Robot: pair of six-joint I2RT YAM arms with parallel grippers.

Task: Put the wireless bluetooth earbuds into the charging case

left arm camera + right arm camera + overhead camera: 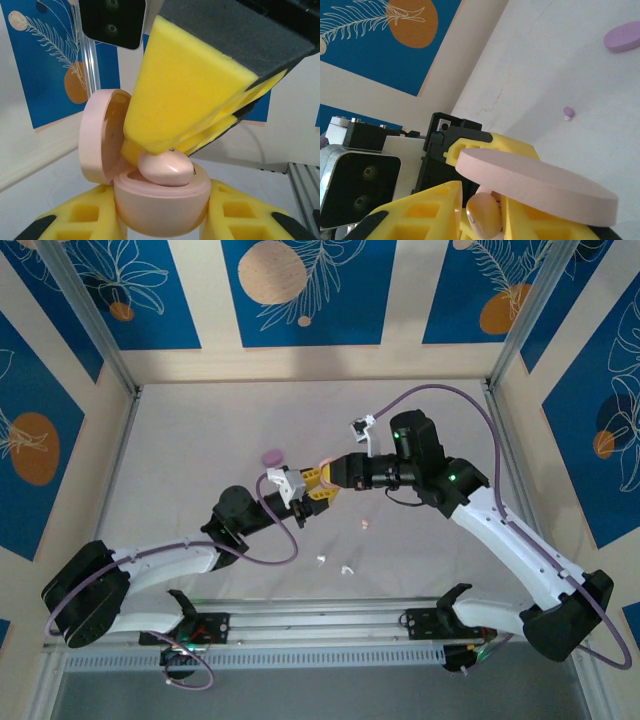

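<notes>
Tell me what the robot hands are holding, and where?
Left gripper clamps the pink case by its base. Right gripper straddles the pink earbud; grip unclear.

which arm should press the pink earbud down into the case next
Probably right: the right tool sits directly over the pink earbud in the open case, while the left tool holds that case.

The top camera looks down across the whole tabletop (200, 430); both wrist cameras sit very close, sharing the pink case (160, 207).
</notes>
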